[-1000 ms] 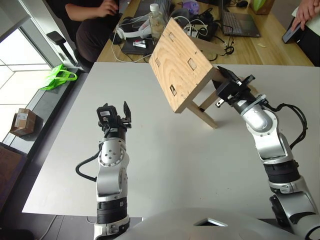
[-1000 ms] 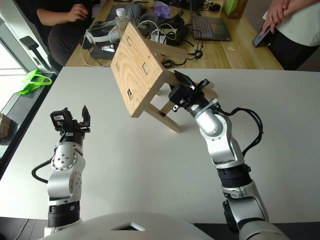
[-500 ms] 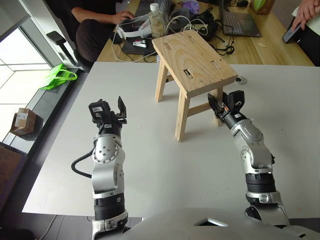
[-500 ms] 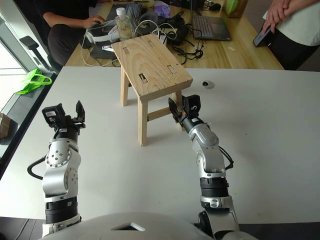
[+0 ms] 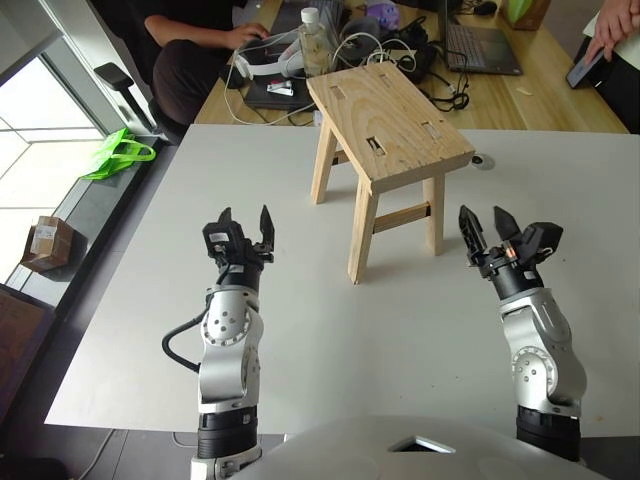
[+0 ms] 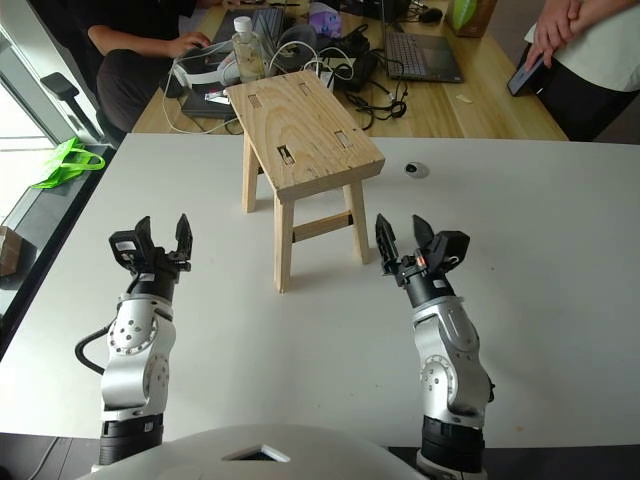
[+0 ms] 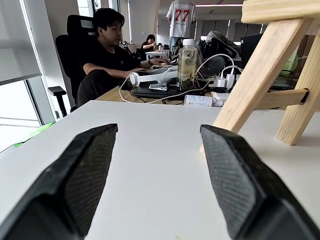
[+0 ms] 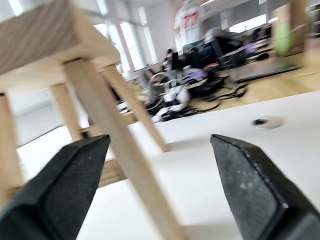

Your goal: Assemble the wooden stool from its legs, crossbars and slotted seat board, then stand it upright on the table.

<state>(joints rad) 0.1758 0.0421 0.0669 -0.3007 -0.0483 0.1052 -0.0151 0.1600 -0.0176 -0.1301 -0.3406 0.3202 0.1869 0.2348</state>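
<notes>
Upright stool [image 5: 388,110], bottle [image 5: 313,42] behind

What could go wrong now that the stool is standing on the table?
The open right gripper sits close to one leg of the stool, so a careless swing might knock it over. A shove away from the robot could slide it across the table toward the bottle and cables on the desk behind.
</notes>
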